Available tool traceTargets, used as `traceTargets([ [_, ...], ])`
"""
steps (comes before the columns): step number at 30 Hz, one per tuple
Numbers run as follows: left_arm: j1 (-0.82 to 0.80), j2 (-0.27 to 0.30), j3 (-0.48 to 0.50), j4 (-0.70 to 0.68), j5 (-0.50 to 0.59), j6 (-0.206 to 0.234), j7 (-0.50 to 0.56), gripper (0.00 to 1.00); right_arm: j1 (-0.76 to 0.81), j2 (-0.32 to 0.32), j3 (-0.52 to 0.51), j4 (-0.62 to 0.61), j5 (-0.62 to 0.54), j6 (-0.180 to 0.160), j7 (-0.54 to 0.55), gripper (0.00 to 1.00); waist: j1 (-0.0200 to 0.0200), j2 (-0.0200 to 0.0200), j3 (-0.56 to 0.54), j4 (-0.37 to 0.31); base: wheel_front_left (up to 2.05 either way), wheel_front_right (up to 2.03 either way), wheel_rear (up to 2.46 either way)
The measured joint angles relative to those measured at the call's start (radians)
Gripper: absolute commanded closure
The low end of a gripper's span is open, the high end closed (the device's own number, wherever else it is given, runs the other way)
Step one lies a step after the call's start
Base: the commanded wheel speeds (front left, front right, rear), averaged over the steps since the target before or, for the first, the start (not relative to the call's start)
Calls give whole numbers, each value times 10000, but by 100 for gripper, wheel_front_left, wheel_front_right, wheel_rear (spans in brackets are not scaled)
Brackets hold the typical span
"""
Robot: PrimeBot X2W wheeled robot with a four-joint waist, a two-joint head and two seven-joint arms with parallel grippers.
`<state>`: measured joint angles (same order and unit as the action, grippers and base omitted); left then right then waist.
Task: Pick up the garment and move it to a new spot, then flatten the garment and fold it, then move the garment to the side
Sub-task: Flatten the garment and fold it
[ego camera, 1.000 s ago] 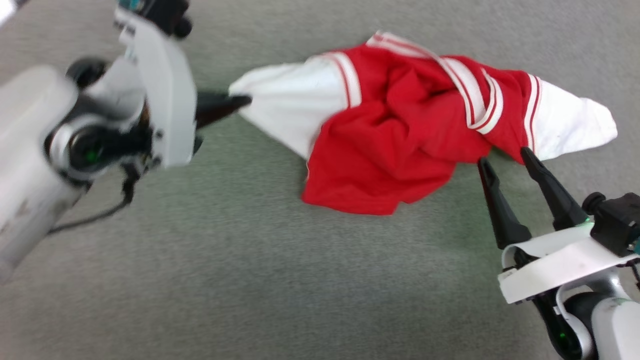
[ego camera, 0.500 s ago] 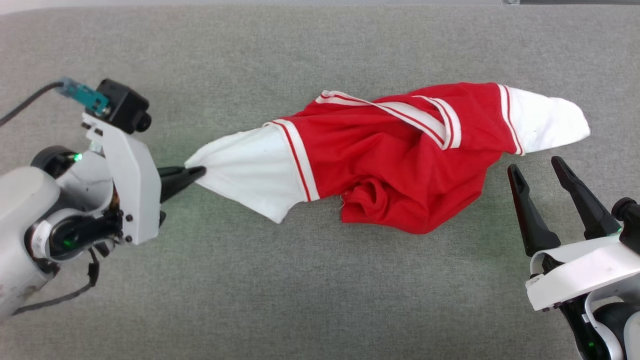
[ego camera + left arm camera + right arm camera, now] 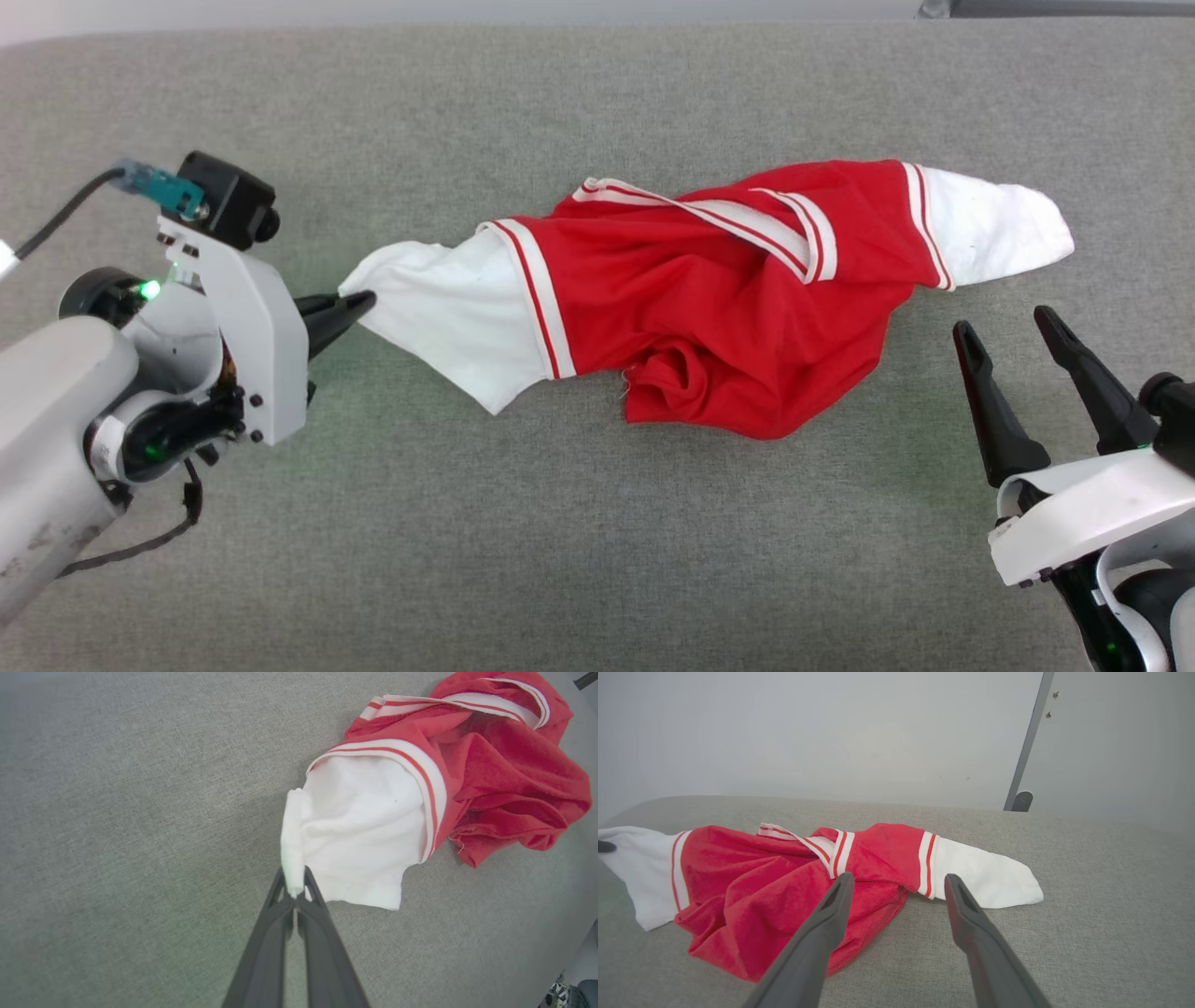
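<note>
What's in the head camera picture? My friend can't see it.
The left tool pinches one white sleeve of a crumpled red and white shirt lying on a grey surface. The right tool is open near the other sleeve.

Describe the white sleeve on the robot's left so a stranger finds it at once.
On the grey surface lies a crumpled red garment. The sleeve is its white end toward the robot's left. Unlike the other white sleeve, lying free, its tip is pinched in the shut left jaws.
</note>
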<state>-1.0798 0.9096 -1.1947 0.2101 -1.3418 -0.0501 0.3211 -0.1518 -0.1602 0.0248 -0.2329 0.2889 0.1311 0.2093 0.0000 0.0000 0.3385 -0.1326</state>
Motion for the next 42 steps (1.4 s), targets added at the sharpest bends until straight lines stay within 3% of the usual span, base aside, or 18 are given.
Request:
traceTargets([
  [1, 20, -29, 6, 50, 94, -42, -150, 0, 4, -65, 25, 23, -25, 0, 50, 0, 0, 0, -41, 0, 0, 0, 0],
  [7, 348, -161, 134, 385, 357, -98, -1195, 0, 35, -729, 153, 211, -52, 0, 454, 0, 0, 0, -326, 90, 0, 0, 0],
  [10, 603, -159, 140, 502, 754, 107, -1946, 0, 35, -1352, 355, 384, -174, 0, 846, 0, 0, 0, -487, 173, 0, 0, 0],
  [14, 1181, -180, 322, 487, 1137, 704, -3442, 0, 8, -2196, 706, 541, -69, 0, 1421, 0, 0, 0, -686, 317, 0, 0, 0],
  [21, 2541, -658, 692, 165, 1799, 2297, -5660, 0, -297, -3873, 1149, 972, 339, 0, 2155, 0, 0, 0, -888, 745, 0, 0, 0],
  [25, 3428, -1262, 1862, -372, 2700, 3260, -5810, 0, -732, -4721, 1306, 1442, 696, 0, 2301, 0, 0, 0, -940, 1074, 0, 0, 0],
  [29, 4638, -2017, 3547, -1116, 4121, 3795, -5850, 0, -1080, -5605, 1618, 2013, 880, 2, 2313, 0, 0, 0, -938, 1460, 0, 0, 0],
  [35, 6016, -2723, 5089, -1639, 5776, 3743, -5850, 0, -1744, -6629, 2443, 2815, 1252, 2, 2276, 0, 0, 0, -757, 2040, 0, 0, 0],
  [42, 6375, -3313, 6101, -1638, 6836, 3160, -5850, 0, -2431, -7317, 3513, 3655, 1528, 2, 2255, 0, 0, 0, -247, 2475, 0, 0, 0],
])
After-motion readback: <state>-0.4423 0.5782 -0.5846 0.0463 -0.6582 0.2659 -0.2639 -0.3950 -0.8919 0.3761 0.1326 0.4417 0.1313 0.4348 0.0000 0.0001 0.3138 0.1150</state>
